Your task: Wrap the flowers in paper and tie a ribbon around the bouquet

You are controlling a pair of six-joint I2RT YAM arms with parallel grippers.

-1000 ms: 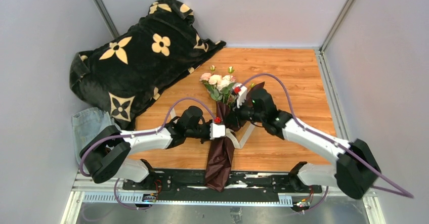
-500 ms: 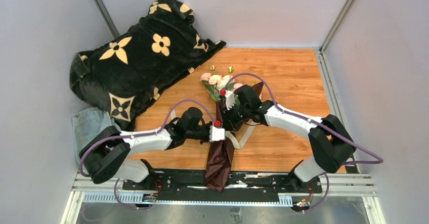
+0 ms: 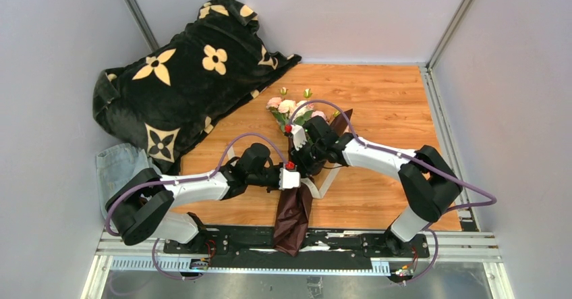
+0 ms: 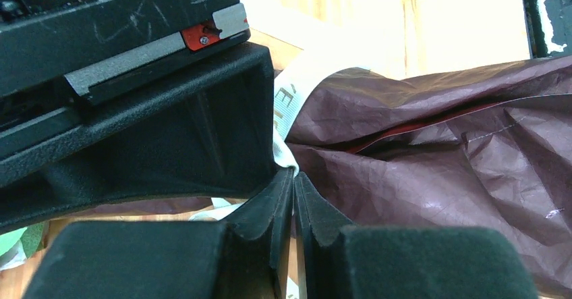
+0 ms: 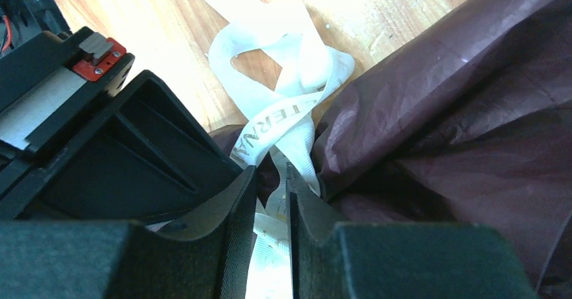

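At the near edge, 6 o'clock, the bouquet hangs its maroon tail toward the arm bases. The paper is already rolled into a cone round the stems, so the wrap looks done and tying is the step in hand.

Just beyond, the L gripper comes in from 9 o'clock and stays clamped on the ribbon, tight against the paper. Its pose hasn't shifted over the last sec.

What has changed is the R arm. Its elbow has swung in from the 4 o'clock corner, and the R gripper has slid from approx 1 o'clock of the L one to nearly 12, just beside it over the cone's waist. In its wrist view the fingers stand a narrow slot apart w/ a ribbon strand running btwn them, below a loose loop at the paper's edge. We can't tell whether it pinches or only straddles.

We read this as a re-grip partway through the knot: the loop exists but isn't pulled tight.

Ribbon ends trail on the table at 4 and 10 o'clock of the grippers. Farther, at 12, the flowers poke from the cone's mouth, undisturbed. Farthest, at 10–11 o'clock, lies the black flowered blanket.
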